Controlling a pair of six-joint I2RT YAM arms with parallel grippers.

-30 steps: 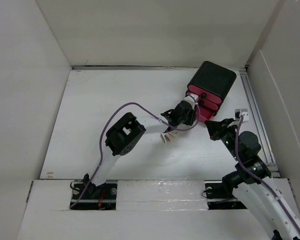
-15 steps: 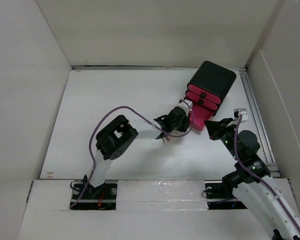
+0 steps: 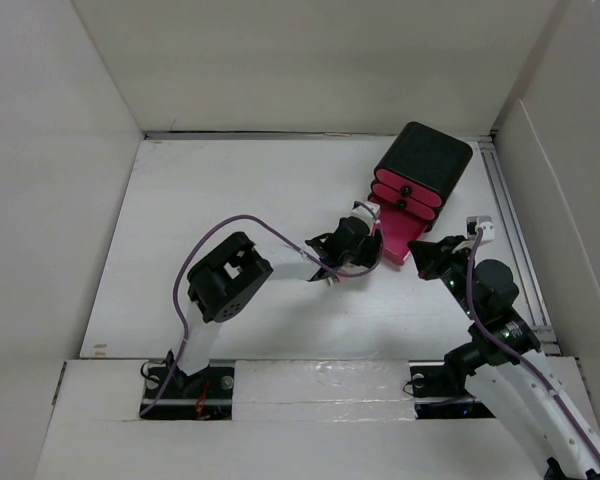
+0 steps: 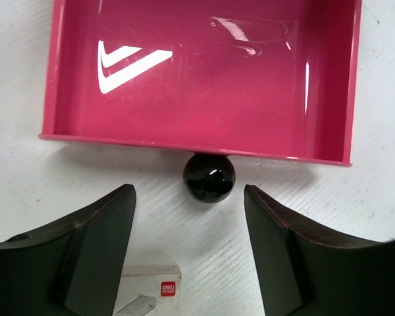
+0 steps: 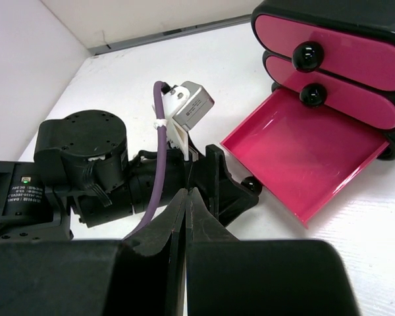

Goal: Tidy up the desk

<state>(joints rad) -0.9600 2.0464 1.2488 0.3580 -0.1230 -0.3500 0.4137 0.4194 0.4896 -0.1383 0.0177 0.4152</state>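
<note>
Hovering low over the desk (image 3: 230,190), the left gripper (image 4: 188,197) is pictured at mid-width in front of a pink bottom drawer (image 4: 197,79) that stands pulled out. The drawer's round black knob (image 4: 209,176) is framed in the gap just beyond the two dark fingers (image 4: 95,250) and is touched by neither. The drawer's glossy floor is shown bare, marked only by reflected light. A small white carton (image 4: 151,296) with a red logo is seen flat on the white surface at the bottom edge of the left wrist view, between the fingers.

From overhead, the desk is seen filling the centre of the frame, enclosed by white walls. The black drawer box (image 3: 427,160) is set at an angle in the upper right of the tabletop, with the open drawer projecting towards the lower left. The two upper drawers (image 5: 342,52) are shown closed, each with its own black knob.

The right gripper (image 5: 186,204) is held pressed together with nothing between its fingers, to the right of the open drawer in the overhead view. It is pointed towards the left arm's wrist, around which a purple cable (image 5: 161,145) is looped.
</note>
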